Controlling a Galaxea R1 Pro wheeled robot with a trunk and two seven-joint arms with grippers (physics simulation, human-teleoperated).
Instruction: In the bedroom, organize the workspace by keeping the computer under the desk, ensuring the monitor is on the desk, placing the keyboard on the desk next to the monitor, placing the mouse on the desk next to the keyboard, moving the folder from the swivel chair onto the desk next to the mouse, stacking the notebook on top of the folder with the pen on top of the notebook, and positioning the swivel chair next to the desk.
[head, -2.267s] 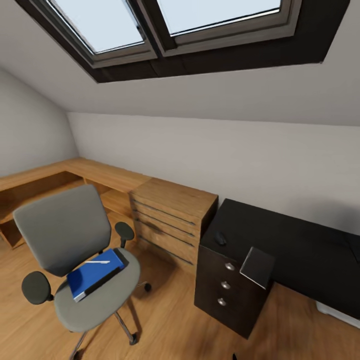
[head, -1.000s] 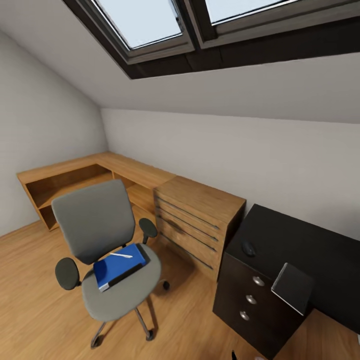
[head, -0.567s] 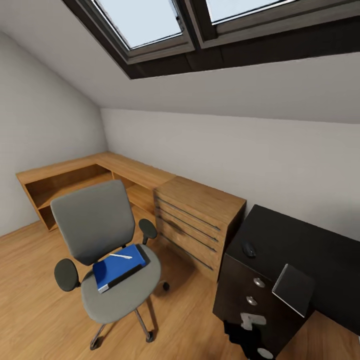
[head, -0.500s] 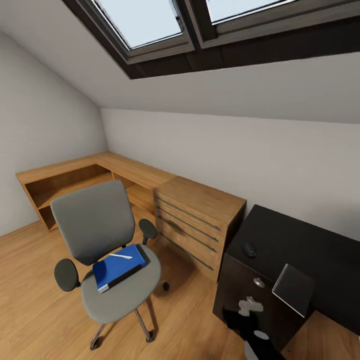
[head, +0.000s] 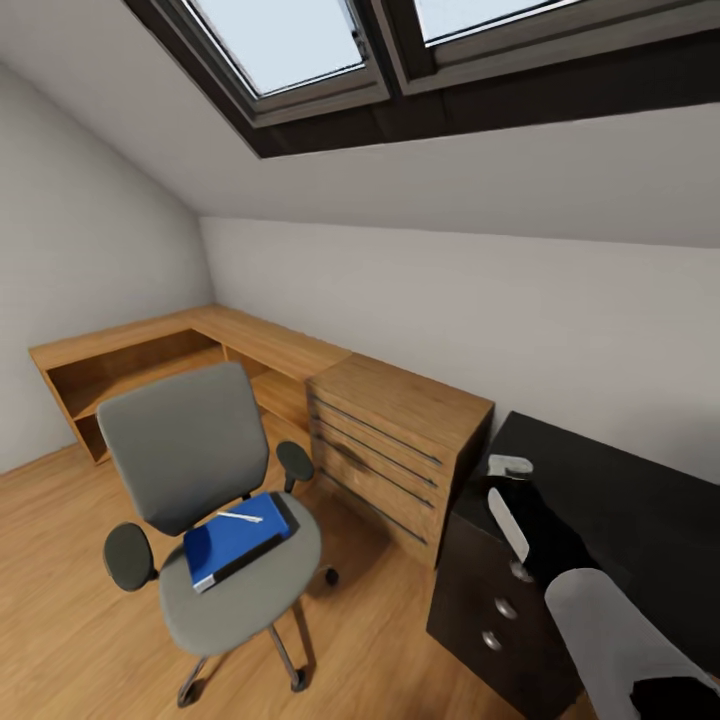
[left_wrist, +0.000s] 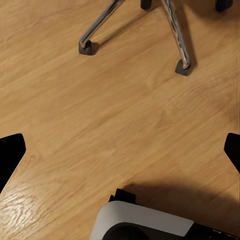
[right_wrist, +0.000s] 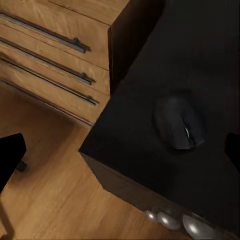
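The grey swivel chair (head: 185, 450) stands on the wooden floor at the left. The blue folder (head: 235, 535) lies on its seat, and the thin white pen (head: 240, 517) rests on the folder. The black desk (head: 640, 500) is at the right. My right gripper (head: 502, 488) hovers over its near corner, open, with the black mouse (right_wrist: 180, 122) on the desk top just ahead of its fingers (right_wrist: 11, 156). My left gripper (left_wrist: 120, 152) hangs open above the floor near the chair's chrome legs (left_wrist: 175, 35). Computer, monitor, keyboard and notebook are out of view.
A light wooden drawer unit (head: 395, 440) stands between chair and desk, joined to a low wooden shelf bench (head: 140, 355) along the wall. The desk's drawers with silver knobs (head: 497, 608) face the room. A sloped ceiling with skylights (head: 290, 45) hangs overhead.
The view first swung left. My right arm has since risen from below and reached over the desk's corner, now covering the mouse and the notebook in the head view.
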